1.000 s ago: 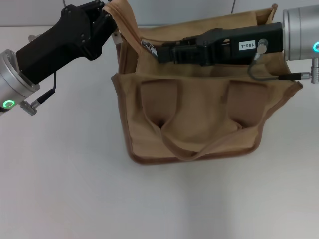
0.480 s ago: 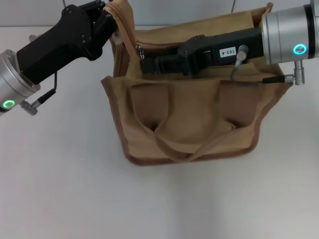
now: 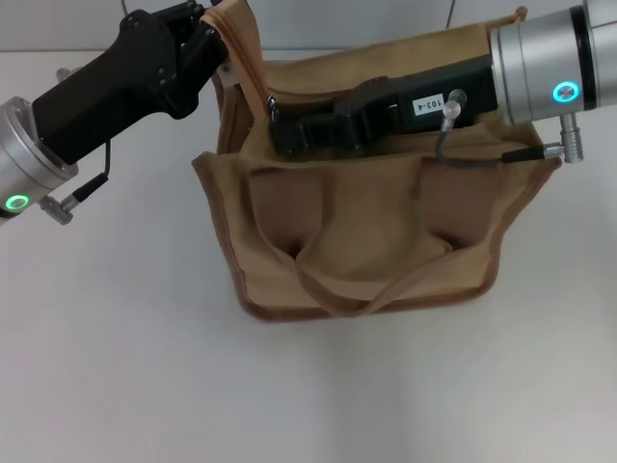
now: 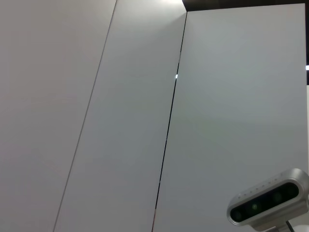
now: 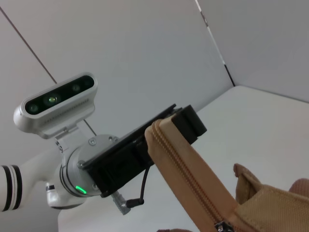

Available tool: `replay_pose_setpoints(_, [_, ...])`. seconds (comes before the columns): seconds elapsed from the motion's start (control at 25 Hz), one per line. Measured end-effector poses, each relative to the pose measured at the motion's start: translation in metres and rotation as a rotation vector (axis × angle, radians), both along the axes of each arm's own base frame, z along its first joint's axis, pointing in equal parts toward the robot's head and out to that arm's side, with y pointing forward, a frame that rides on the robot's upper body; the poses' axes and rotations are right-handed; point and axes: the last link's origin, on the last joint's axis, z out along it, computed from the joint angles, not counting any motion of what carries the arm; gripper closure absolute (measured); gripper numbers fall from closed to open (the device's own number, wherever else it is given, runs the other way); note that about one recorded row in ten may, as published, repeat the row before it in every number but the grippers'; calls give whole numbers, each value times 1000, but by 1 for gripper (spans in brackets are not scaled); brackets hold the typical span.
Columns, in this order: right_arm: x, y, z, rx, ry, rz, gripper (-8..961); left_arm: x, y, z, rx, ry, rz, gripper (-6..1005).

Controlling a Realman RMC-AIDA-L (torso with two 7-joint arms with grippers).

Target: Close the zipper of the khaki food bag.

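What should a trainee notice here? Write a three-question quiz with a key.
1. True or false: the left gripper holds the raised end of the bag.
2. Where is the right gripper? A. over the bag's top; B. in front of the bag; C. far from the bag.
3. Fill in: the zipper shows close up in the ___ wrist view.

Key: 1 true; 2 A; 3 right.
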Motion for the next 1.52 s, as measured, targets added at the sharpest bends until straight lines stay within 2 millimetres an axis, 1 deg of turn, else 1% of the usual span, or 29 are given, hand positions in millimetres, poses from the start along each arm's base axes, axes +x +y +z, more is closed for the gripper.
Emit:
replay_pose_setpoints(0.56, [-5, -8, 9, -27, -18, 14, 841, 1, 0, 0, 1, -3, -4, 971])
replay_pose_setpoints(0.88, [-14, -12, 22, -21, -16, 24, 843, 1, 0, 1, 3, -5, -4, 971])
replay_pose_setpoints(1.12, [-20, -6, 32, -32, -23, -2, 868, 0, 0, 1, 5, -4, -3, 971])
replay_pose_setpoints(1.32, [-19, -1, 35, -25, -48, -29, 914, 0, -1, 0, 6, -4, -2, 971])
replay_pose_setpoints(1.36, [-17, 1, 41, -11, -30, -45, 924, 0, -1, 0, 7, -4, -2, 971])
replay_pose_setpoints(1.4, [-17, 1, 41, -11, -30, -45, 935, 0, -1, 0, 6, -4, -2, 971])
replay_pose_setpoints(1.52, [-14, 5, 53, 5, 3, -78, 955, 0, -1, 0, 6, -5, -2, 971])
